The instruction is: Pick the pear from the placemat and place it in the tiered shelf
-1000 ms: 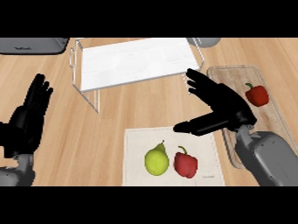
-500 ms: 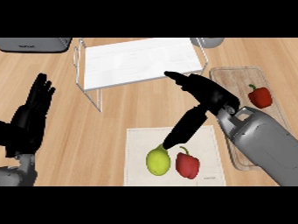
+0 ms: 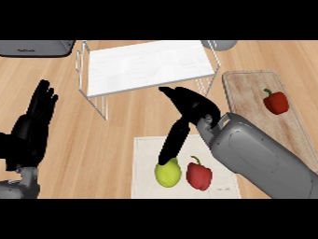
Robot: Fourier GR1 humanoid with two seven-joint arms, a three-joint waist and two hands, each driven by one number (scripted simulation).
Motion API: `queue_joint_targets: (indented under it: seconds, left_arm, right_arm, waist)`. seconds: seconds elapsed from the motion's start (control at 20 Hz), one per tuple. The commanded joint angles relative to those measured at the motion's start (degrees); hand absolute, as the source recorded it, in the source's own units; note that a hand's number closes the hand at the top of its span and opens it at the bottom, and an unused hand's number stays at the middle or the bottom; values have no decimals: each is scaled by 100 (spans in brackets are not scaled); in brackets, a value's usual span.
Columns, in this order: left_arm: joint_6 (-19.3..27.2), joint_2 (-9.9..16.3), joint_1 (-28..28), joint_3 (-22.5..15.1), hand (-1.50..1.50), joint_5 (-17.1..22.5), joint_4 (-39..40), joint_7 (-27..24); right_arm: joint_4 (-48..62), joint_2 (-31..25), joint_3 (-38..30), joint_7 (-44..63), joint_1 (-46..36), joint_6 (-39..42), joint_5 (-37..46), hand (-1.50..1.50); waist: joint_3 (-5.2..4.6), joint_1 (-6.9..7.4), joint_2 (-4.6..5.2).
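Right hand point(image 3: 189, 109) is hanging uncurled, holding nothing, thumb over the top of the pear point(image 3: 167, 173) lying on the placemat point(image 3: 145, 164); it's probably light, firm, smooth-skinned, so wrapping its wide belly looks safest.

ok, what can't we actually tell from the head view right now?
- Whether the right hand touches the pear: its thumb overlaps the pear's top, hiding any contact.
- Part of the placemat: covered by the right forearm.
- The tiered shelf below its white top: the top hides the strip directly under it.
- The grey objects at the upper left and upper right: cut off by the top edge, so unidentifiable.
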Motion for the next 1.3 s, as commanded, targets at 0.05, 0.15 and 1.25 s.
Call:
queue_joint_targets:
  seconds: [0.05, 0.15, 1.25]
  left_arm:
    - [54, 4, 293, -34, 0, -100, -352, 70]
    - [17, -36, 16, -10, 0, -29, -158, 246]
    - [-147, -579, 112, 224, 0, -618, -128, 76]
  right_arm:
    - [293, 135, 584, 816, -50, 468, 198, -150]
    - [576, 232, 787, 961, -123, 579, 168, -150]
    - [526, 848, 335, -7, 1667, 446, 1935, -150]
  waist:
    - [1, 28, -9]
    - [-1, 13, 11]
    - [5, -54, 6]
